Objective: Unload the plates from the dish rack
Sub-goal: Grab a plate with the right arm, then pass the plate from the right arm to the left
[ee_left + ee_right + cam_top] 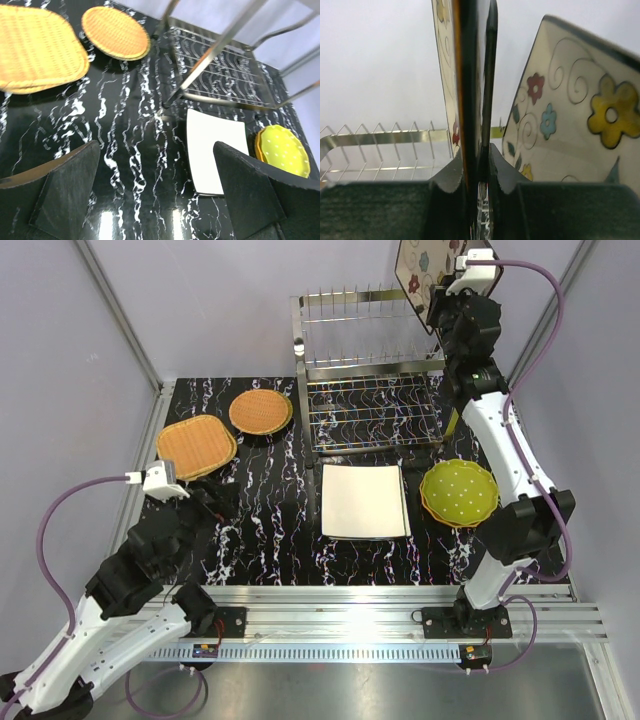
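My right gripper is raised above the right end of the dish rack, shut on the edge of a flower-patterned plate held upright. A flowered face also shows to its right; I cannot tell if it is the same plate. On the table lie a squarish orange woven plate, a round woven one, a cream square plate and a lime-green dotted plate. My left gripper hovers open over bare table at the near left.
The rack's steel legs cross the left wrist view above its lower grid shelf. White walls and metal frame posts close in the black marbled table. An aluminium rail runs along the near edge.
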Robot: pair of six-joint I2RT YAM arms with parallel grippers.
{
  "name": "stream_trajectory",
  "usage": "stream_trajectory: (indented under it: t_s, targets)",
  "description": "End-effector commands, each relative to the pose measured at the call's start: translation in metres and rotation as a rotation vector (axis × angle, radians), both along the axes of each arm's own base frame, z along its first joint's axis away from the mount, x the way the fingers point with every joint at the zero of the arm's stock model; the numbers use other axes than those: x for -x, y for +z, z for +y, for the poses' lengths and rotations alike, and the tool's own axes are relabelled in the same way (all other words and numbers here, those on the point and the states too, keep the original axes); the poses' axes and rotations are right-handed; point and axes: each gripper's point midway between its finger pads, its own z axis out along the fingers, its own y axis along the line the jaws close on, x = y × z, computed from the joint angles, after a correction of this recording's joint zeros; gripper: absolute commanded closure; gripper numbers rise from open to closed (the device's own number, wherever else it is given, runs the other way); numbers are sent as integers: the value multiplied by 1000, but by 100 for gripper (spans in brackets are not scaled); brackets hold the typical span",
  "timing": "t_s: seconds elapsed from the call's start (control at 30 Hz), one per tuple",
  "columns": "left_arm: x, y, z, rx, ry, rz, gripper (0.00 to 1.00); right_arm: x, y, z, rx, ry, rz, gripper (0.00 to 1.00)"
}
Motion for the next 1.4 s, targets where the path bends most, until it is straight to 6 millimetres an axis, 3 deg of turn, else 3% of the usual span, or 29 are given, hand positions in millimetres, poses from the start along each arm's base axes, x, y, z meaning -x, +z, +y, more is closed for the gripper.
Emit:
stream_trajectory:
  t_s: [0.0,0.23,0.57,0.8,0.93,1.37]
  targets:
    - [-2,17,-15,19,-79,-78,1,105,165,-11,-164,102,-426,100]
    - [1,24,-26,40,-145,-113,1,124,169,12,-239,274,-361,100]
    - [13,46,-38,100,-250,-213,1,145,154,44,-388,565,-123,100]
    - [27,74,-56,178,-378,-310,1,186,144,73,-363,789,-32,100]
    - [29,81,-66,173,-429,-300,1,200,125,84,-332,868,20,100]
    - [33,98,-89,219,-533,-343,1,270,84,99,-278,1068,116,100]
